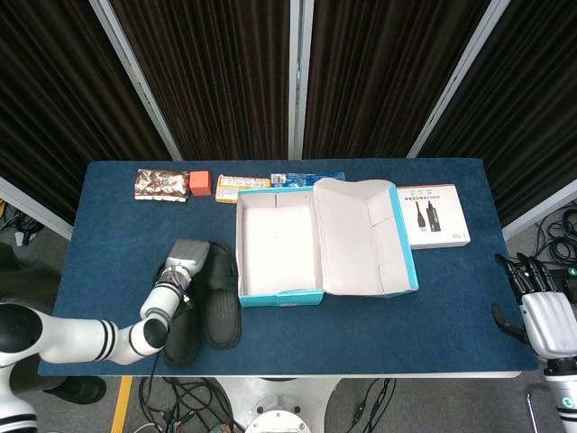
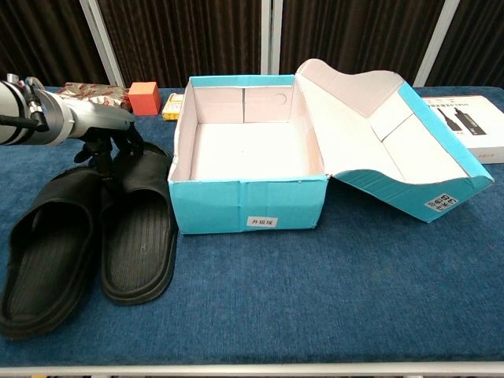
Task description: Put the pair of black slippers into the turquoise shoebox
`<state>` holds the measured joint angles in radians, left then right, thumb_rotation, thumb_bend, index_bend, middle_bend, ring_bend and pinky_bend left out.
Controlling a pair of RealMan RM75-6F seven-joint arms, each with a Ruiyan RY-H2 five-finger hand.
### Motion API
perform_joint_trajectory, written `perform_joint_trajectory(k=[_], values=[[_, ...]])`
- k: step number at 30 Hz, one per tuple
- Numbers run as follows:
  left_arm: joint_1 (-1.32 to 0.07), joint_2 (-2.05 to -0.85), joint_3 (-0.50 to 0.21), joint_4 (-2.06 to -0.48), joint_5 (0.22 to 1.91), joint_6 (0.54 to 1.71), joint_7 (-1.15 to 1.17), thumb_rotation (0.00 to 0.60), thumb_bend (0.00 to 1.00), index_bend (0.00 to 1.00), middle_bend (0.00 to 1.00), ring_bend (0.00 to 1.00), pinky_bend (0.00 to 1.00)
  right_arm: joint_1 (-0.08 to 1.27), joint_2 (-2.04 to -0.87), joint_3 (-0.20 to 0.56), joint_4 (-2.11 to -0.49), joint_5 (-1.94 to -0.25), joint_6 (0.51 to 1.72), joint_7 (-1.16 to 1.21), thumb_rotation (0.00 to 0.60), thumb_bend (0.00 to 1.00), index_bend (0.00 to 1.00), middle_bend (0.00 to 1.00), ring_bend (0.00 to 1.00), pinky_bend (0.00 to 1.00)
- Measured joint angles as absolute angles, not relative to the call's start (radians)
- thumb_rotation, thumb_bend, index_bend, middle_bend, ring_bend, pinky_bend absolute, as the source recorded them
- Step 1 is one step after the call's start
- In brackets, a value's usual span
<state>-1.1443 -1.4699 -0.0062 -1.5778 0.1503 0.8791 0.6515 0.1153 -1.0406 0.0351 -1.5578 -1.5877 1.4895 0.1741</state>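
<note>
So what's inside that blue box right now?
Nothing visible: the turquoise shoebox shows a bare white floor. Both black slippers lie outside, beside it, under the left hand.

A blue worktop (image 1: 451, 307) holds some small things along its far edge: a shiny snack bag (image 1: 161, 184), an orange block (image 1: 200, 183), a yellow packet (image 1: 242, 188) and a blue packet (image 1: 306, 179). A white box (image 1: 433, 216) with a picture of two black devices lies near the right side.

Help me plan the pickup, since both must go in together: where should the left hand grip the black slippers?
Probably at the strap ends, from above. The black slippers lie flat, side by side and touching, their raised straps adjacent. The left hand is already over them, fingers slanting down, and the turquoise shoebox stands open right beside them.
</note>
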Motion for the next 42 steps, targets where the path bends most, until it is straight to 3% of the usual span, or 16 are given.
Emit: perform_joint_trajectory(k=[11, 22, 33, 42], values=[[-1.022, -1.436, -0.036, -1.599, 0.398, 0.927, 0.501, 0.6, 0.0, 0.56, 0.64, 0.75, 0.75, 0.117, -1.044, 0.036, -1.559, -1.594, 1.49, 0.171, 0.6, 0.33, 0.0, 0.16, 0.02, 0.08], [-0.94, -1.346, -0.082, -1.663, 0.528, 0.975, 0.404, 0.6, 0.03, 0.56, 0.64, 0.75, 0.75, 0.113, -1.038, 0.038, -1.573, -1.599, 1.503, 0.16, 0.6, 0.33, 0.0, 0.16, 0.02, 0.08], [-0.83, -1.237, -0.171, -1.716, 0.661, 1.021, 0.18, 0.6, 0.03, 0.55, 0.63, 0.75, 0.75, 0.112, -1.037, 0.041, -1.575, -1.601, 1.509, 0.157, 0.6, 0.33, 0.0, 0.16, 0.02, 0.08], [-0.752, -1.187, -0.276, -1.706, 0.84, 0.965, -0.178, 0.6, 0.03, 0.55, 0.62, 0.75, 0.75, 0.116, -1.018, 0.057, -1.592, -1.602, 1.523, 0.149, 0.6, 0.33, 0.0, 0.16, 0.02, 0.08]])
